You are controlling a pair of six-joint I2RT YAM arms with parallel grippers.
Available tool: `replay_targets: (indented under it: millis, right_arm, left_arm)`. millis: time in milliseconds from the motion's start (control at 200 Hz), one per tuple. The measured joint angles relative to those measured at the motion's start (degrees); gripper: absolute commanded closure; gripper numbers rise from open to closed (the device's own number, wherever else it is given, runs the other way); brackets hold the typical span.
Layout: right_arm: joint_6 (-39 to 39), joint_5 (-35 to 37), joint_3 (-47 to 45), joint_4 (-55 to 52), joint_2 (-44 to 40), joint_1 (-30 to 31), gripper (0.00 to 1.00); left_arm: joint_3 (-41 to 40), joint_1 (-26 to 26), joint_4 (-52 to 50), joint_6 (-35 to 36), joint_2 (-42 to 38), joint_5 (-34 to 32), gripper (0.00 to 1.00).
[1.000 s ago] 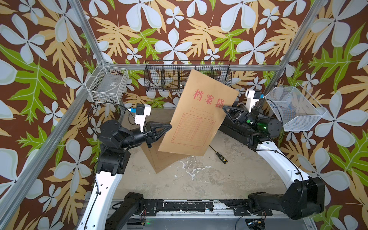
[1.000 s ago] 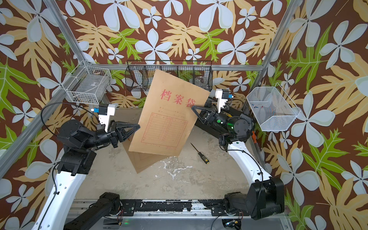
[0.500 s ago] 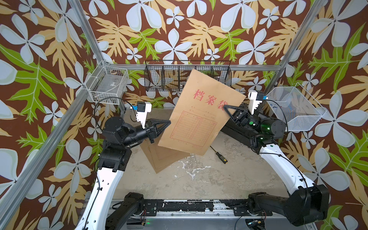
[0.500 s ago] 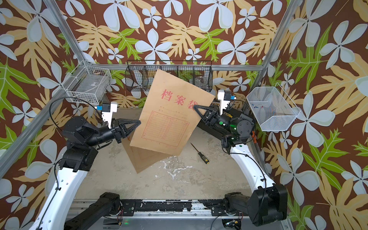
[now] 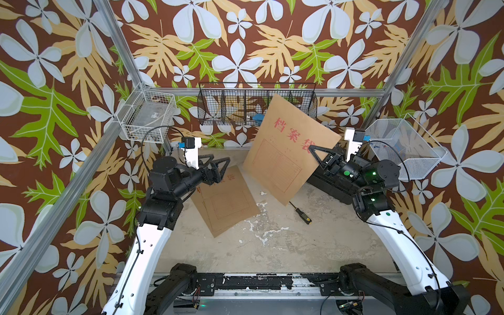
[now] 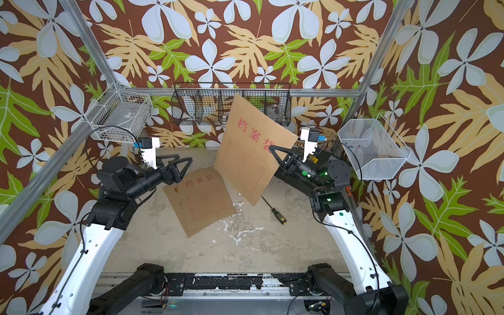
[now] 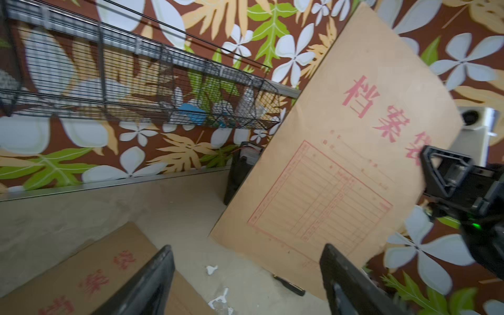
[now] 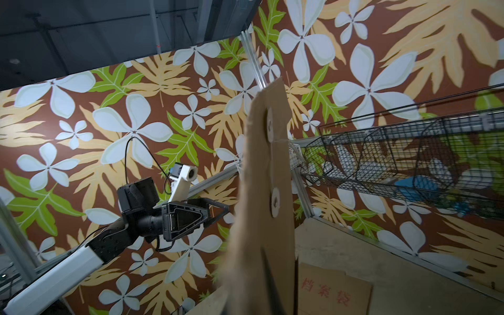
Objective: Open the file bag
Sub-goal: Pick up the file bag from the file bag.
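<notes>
A brown paper file bag (image 5: 286, 152) with red characters hangs tilted above the table, seen in both top views (image 6: 245, 161). My right gripper (image 5: 311, 149) is shut on its right edge. In the right wrist view the bag's back (image 8: 261, 218) shows two paper discs of a string closure (image 8: 275, 203), with my right gripper (image 8: 268, 278) pinching it. My left gripper (image 5: 222, 161) stands open and apart from the bag, to its left. In the left wrist view its fingers (image 7: 163, 256) spread wide with nothing between them.
A second file bag (image 5: 226, 201) lies flat on the table under the left gripper. A screwdriver (image 5: 300, 212) lies beneath the hanging bag's lower corner. A black wire basket (image 5: 256, 103) hangs at the back, a white basket (image 5: 148, 117) left, a mesh basket (image 5: 403, 147) right.
The right gripper has shut on the bag's right edge. The left gripper has opened, let go of the left edge and drawn back leftward. The bag has shifted right.
</notes>
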Motion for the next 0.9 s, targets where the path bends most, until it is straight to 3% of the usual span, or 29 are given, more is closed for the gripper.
replay_targets:
  millis: [130,275,385,636,901]
  right_arm:
    - [-0.63,8.81,-1.25,-6.38,-1.68,2.05,1.0]
    - [3.65,18.08,-2.45,-11.91,-1.84,6.4,1.0]
    - [6.47,26.03,-0.87,-17.44,-0.96,10.78,1.0]
    - [15.58,39.69,1.09,-28.06,0.59,13.86,1.0]
    - [18.47,50.53,4.96,-36.28,2.14,18.53,1.0]
  left_arm:
    - [0.02,-9.75,-1.49,3.1,1.51,-10.75,0.16]
    - [-0.09,-25.11,-1.86,5.38,4.72,-23.52,0.17]
    - [-2.34,-32.68,0.13,6.14,5.46,-29.86,0.17]
    - [-4.9,-38.38,5.86,6.14,6.36,-32.83,0.18]
    - [-4.79,-41.22,6.71,6.8,11.21,-32.57,0.16]
